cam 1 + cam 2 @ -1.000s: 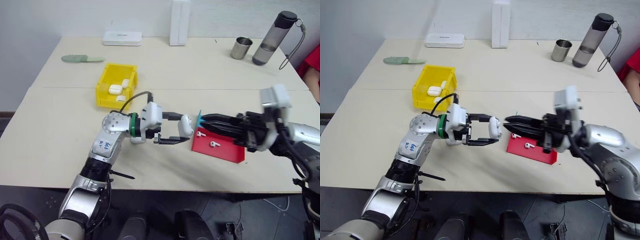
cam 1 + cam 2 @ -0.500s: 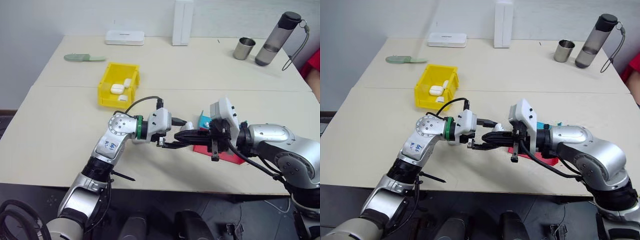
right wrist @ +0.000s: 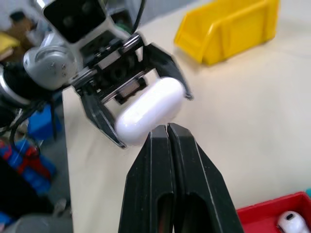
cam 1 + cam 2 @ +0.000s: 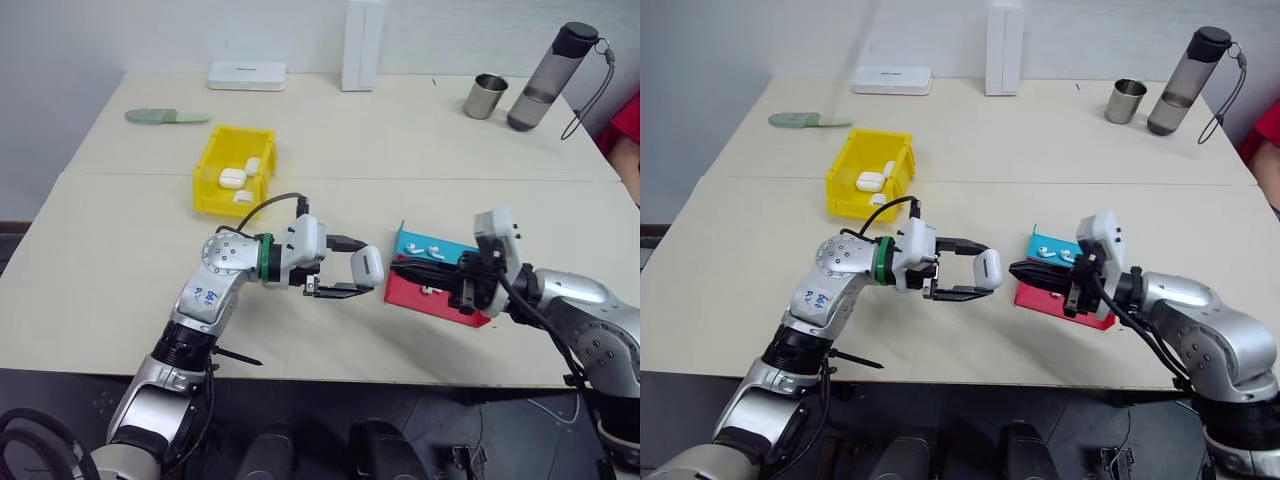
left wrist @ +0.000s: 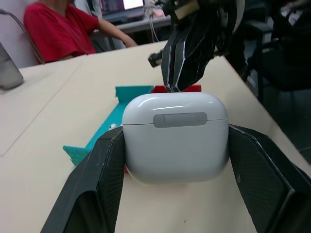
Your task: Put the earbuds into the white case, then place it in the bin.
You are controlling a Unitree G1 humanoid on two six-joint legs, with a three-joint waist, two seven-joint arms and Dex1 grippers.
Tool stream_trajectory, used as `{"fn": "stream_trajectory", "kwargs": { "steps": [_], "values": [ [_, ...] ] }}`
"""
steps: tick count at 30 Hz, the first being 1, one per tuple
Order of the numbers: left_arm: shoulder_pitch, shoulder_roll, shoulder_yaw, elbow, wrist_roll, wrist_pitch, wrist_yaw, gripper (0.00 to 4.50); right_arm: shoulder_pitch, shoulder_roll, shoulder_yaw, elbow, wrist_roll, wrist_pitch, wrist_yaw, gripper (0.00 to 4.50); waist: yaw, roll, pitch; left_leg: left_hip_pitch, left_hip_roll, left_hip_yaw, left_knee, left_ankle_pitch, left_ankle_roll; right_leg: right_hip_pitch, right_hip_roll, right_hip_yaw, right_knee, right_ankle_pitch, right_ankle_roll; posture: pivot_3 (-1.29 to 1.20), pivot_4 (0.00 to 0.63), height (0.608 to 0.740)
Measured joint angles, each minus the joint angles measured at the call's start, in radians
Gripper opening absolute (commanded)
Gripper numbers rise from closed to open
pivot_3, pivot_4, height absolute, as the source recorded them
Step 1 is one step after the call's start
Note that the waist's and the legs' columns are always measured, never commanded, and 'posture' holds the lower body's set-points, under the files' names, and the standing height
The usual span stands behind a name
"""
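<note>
Left gripper [image 4: 352, 272] clamps white case [image 4: 367, 266] between its fingers, lid closed. Right gripper [image 3: 166, 130] pressed fully shut, empty, tips just short of case, over red tray [image 4: 430, 297].

A pale beige table [image 4: 120, 250], made of two tops butted along a seam, stands against a white wall [image 4: 120, 35]. At its far edge sit a flat white box [image 4: 246, 76] and an upright white box [image 4: 361, 45]; far right, a steel cup [image 4: 485, 96] beside a smoky bottle [image 4: 546, 78]. Far left lies a green object [image 4: 165, 116]. Dark floor [image 4: 60, 385] shows below the near edge.
</note>
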Motion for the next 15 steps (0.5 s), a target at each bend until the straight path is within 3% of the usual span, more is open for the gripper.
{"fn": "stream_trajectory", "kwargs": {
  "steps": [5, 7, 9, 13, 15],
  "values": [
    [0.066, 0.055, 0.136, -0.047, -0.098, 0.121, 0.062, 2.82, 0.212, -0.006, -0.142, -0.085, -0.082, -0.116, -0.009, 1.61, 0.000, 0.000, 0.000, 0.000, 0.000, 0.000, 0.000, 0.000, 0.000, 0.000, 0.000, 0.000, 0.001, 0.000, 0.000, 0.00, 0.150, 0.740],
    [0.075, 0.068, 0.194, -0.062, -0.125, 0.172, 0.121, 2.82, 0.251, 0.069, -0.199, -0.104, -0.132, -0.226, -0.041, 2.33, -0.002, 0.000, 0.000, 0.001, 0.000, 0.000, 0.001, 0.000, 0.000, 0.001, 0.001, 0.001, 0.001, 0.000, 0.000, 0.00, 0.150, 0.740],
    [0.067, 0.096, 0.263, -0.057, -0.125, 0.234, 0.234, 2.82, 0.297, 0.153, -0.258, -0.133, -0.184, -0.355, -0.071, 3.02, -0.003, 0.000, 0.000, 0.002, 0.000, 0.000, 0.000, 0.000, -0.001, 0.001, 0.001, 0.002, 0.003, 0.000, 0.000, 0.00, 0.150, 0.740],
    [0.008, 0.145, 0.401, -0.011, -0.087, 0.316, 0.461, 2.82, 0.386, 0.196, -0.287, -0.172, -0.232, -0.479, -0.072, 4.41, -0.004, 0.000, 0.000, 0.004, 0.000, 0.001, 0.000, 0.000, -0.001, 0.001, 0.001, 0.002, 0.004, 0.000, 0.000, 0.00, 0.150, 0.740],
    [-0.037, 0.154, 0.419, 0.032, -0.067, 0.330, 0.542, 2.82, 0.403, 0.221, -0.282, -0.190, -0.241, -0.523, -0.076, 4.46, -0.002, 0.000, 0.000, 0.004, 0.000, 0.001, 0.000, 0.000, -0.001, 0.001, 0.001, 0.002, 0.004, 0.000, 0.000, 0.00, 0.150, 0.740]
  ]
}}
